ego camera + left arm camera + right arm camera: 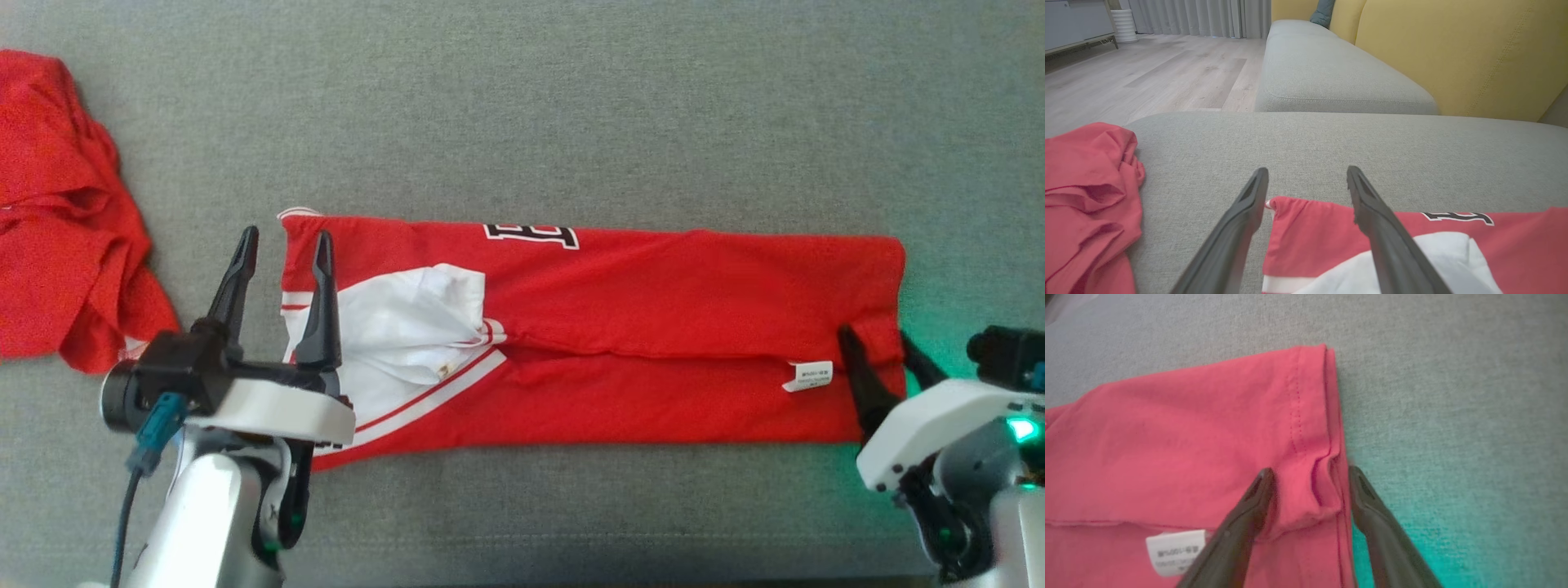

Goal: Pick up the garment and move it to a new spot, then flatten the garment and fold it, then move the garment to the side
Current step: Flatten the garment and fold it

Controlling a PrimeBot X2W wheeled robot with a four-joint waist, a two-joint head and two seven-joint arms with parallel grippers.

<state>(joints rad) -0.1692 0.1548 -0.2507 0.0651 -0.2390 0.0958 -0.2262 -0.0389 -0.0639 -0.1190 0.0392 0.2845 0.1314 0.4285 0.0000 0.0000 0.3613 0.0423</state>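
- Garment (653, 310): red, folded lengthwise into a long strip, lies flat across the mid of the grey sofa seat (522, 106), running left to right in head view.
- Its left end shows a white panel (408, 327) w/ red-white stripe trim; black-white lettering (531, 236) sits at the far edge; a white label (810, 376) is near the right end.
- Right tool (875, 335): jaws apart, straddling the garment's right hem. One finger rests on the cloth, the other on the seat just beside the edge, w/ a small pucker of fabric between them (1310, 471). Not clamped.
- Left tool (286, 237): jaws wide apart, nothing in them, at the garment's left end. One finger is over the cloth, the other over bare seat (1306, 173).
- Second red cloth heap (57, 220): crumpled, far left of the seat, apart from the garment.
- Yellow backrest (1453, 53) and wood floor (1147, 73) lie beyond.
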